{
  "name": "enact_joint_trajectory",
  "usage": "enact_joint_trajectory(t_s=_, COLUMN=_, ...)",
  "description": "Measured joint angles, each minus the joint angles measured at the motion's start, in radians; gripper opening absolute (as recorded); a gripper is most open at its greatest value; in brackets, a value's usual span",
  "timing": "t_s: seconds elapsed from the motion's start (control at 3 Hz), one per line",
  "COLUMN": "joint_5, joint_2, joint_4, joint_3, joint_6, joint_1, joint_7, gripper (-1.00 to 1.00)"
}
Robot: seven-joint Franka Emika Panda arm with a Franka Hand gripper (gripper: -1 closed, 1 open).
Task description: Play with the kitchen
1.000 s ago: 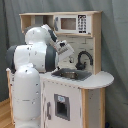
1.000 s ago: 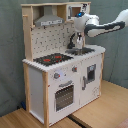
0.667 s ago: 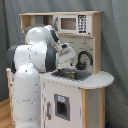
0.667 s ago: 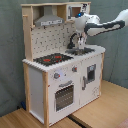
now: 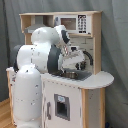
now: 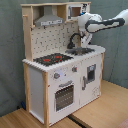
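— Where do we stand with the kitchen?

— It sits upright on a wooden tabletop in both exterior views, with the stovetop and its red burners toward the second exterior view's left, and the sink toward the second exterior view's right. The hood and microwave are up top, and the oven door is closed below.

— And our arm?

— We reach in from the second exterior view's right, with the wrist bent down over the sink end, close beside the black faucet. In the first exterior view our own bulky links block most of the counter.

— Why there?

— We judge the faucet and sink are the parts within easy reach to play with, so the gripper hangs just above the basin.

— Is it holding anything?

— No, its jaws stand wide open, with nothing in them.
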Motion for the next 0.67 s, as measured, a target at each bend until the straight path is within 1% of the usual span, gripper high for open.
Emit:
enact_joint_trajectory(t_s=0.33, joint_5=-0.002, joint_2=0.05, joint_4=-0.016, joint_3=-0.002, joint_6=0.09, joint_1=-0.001, joint_7=0.002, gripper=1.0)
enact_joint_trajectory(t_s=0.67, joint_5=-0.028, joint_2=0.12, joint_4=-0.025, joint_3=-0.002, joint_6=0.163, joint_1=0.006, joint_7=0.002, gripper=1.0)
